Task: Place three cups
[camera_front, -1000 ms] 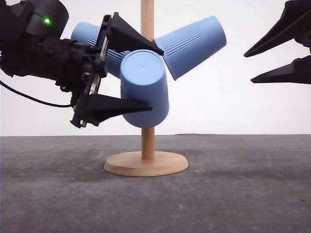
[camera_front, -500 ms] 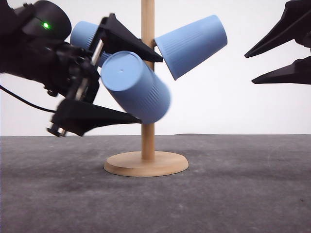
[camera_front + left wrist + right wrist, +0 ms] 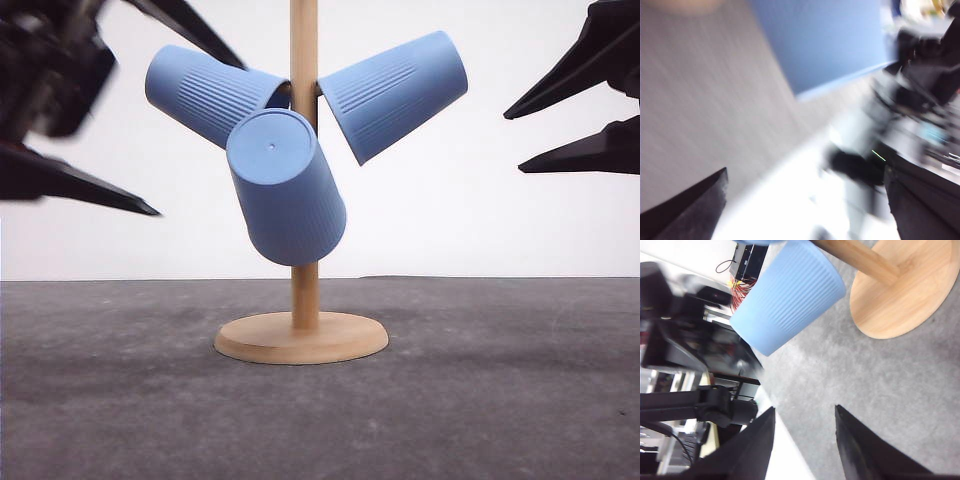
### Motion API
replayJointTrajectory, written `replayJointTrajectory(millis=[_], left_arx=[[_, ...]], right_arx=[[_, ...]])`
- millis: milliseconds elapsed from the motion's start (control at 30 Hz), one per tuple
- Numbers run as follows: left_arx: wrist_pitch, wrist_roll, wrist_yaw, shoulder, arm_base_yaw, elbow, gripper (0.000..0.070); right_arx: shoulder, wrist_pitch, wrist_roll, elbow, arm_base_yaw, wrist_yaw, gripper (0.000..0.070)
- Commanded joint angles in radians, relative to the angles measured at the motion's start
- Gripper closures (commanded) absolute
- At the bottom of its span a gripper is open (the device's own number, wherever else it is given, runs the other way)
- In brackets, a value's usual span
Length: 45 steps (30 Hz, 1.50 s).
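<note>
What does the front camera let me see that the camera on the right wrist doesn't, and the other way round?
The front view takes in all three cups on the wooden stand: the left cup, the right cup and the front cup, plus the open left end effector, blurred. The right wrist view looks down on the stand's round base, one full cup and cluttered equipment beyond the table edge. Both show the stand, a blue cup, the grey table and the open, empty right end effector.
</note>
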Motion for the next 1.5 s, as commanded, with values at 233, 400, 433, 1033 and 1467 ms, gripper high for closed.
replayJointTrajectory(millis=[233, 400, 433, 1033, 1467], left_arx=[[-0.025, 0.38, -0.374, -0.212, 0.153, 0.008, 0.024], [-0.034, 0.546, -0.488, -0.271, 0.245, 0.008, 0.024], [-0.034, 0.556, -0.492, -0.274, 0.26, 0.008, 0.024], [-0.119, 0.548, -0.491, -0.287, 0.3, 0.009, 0.07], [-0.039, 0.577, -0.504, -0.383, 0.302, -0.065, 0.07]], right_arx=[[0.004, 0.004, -0.167, 0.012, 0.003, 0.415, 0.0407], [-0.002, 0.008, -0.264, 0.023, 0.011, 0.723, 0.0408], [-0.006, 0.013, -0.278, 0.026, 0.011, 0.767, 0.0408], [-0.01, 0.025, -0.3, 0.03, 0.01, 0.779, 0.0687], [-0.01, 0.077, -0.301, 0.03, 0.01, 0.779, 0.0687]])
